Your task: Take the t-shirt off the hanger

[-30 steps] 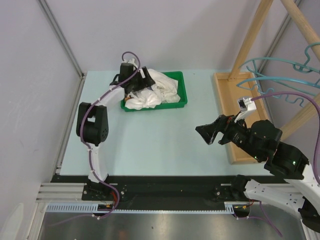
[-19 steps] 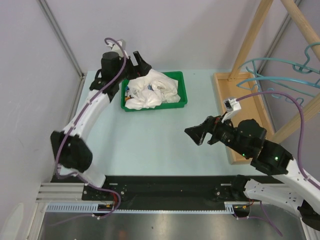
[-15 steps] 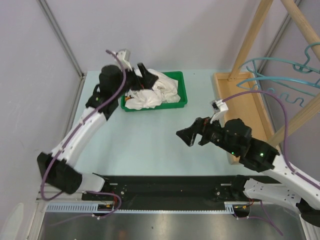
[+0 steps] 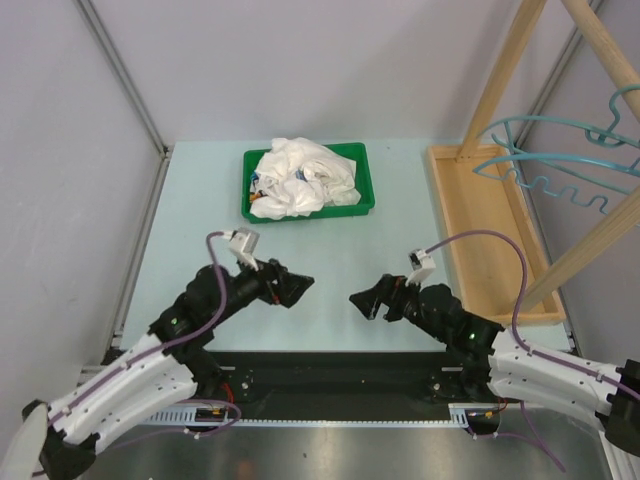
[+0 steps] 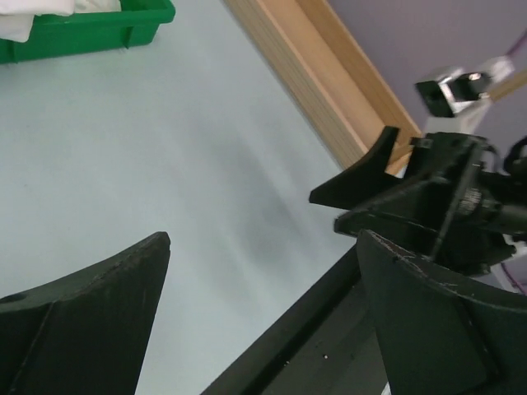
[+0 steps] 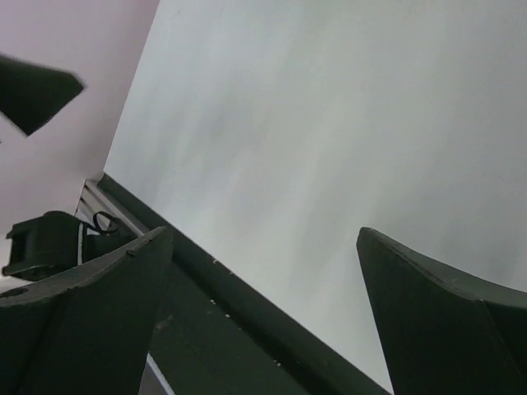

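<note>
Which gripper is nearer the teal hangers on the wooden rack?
Right. The right gripper lies below-left of the teal hangers; the left gripper lies farther left still.

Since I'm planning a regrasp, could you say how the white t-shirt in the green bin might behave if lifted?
The t-shirt lies crumpled, so it is probably floppy and would drape. Heaped above the green bin rim, it may unfurl unevenly.

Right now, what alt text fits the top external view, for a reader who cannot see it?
A white t-shirt lies in a green bin at the far side of the table; teal hangers hang bare on the right. Near the front, the left gripper and right gripper face each other, open and empty.
</note>
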Robot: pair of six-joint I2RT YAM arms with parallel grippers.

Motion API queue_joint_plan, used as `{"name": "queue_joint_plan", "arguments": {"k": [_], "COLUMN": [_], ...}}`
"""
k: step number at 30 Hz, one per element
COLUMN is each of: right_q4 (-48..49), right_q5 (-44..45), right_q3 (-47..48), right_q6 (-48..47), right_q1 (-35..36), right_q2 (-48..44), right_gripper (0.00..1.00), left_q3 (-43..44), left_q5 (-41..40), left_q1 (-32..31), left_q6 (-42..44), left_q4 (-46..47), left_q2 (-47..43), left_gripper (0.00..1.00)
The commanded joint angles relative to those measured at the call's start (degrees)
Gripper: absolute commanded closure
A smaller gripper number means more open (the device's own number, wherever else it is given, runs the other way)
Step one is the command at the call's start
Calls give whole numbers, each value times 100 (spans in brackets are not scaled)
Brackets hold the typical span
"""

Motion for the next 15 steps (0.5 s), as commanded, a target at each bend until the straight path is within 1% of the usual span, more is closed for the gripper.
{"name": "queue_joint_plan", "arguments": {"k": [1, 2, 3, 4, 5, 6, 8, 10, 11, 13, 14, 15], "right_q4": [1888, 2118, 2381, 2923, 3181, 3366, 3220, 2738, 2596, 2437, 2454, 2480], "right_q5": [628, 681, 760, 821, 865, 1005, 1146, 1279, 1323, 1393, 1419, 1333], "right_q3": [-936, -1338, -1594, -1814, -2295, -2457, -2590, -2617, -2599, -2581, -2581, -2590], "right_q6": [615, 668, 721, 800, 861, 923, 1002, 976, 967, 958, 976, 1011], "right_q1": [-33, -33, -50, -50, -42, -50, -59, -50, -33, -50, -50, -42], "right_q2": [-308, -352, -518, -606, -668, -878, -1107, -1389, -1450, -1460, -1443, -1416], "right_gripper": [0, 0, 0, 0, 0, 0, 0, 0, 0, 0, 0, 0], "left_q3": [-976, -1387, -1574, -1758, -2065, -2207, -2576, -2857, -2937, -3060, -3061, -3244], "left_q5": [175, 402, 465, 518, 640, 702, 790, 817, 835, 887, 1001, 1306], "left_q1": [-22, -22, -22, -22, -22, -22, -22, -22, -22, -22, -22, -22], "left_q6": [-676, -851, -931, -1010, -1133, -1178, -1257, -1283, -1292, -1336, -1354, -1371], "left_q4": [341, 420, 465, 500, 492, 491, 430, 203, 114, -105, -54, 234], "left_q2": [-1368, -1608, -1819, -2230, -2434, -2636, -3302, -3631, -4110, -4430, -4397, -4213], "left_gripper": [0, 0, 0, 0, 0, 0, 0, 0, 0, 0, 0, 0]}}
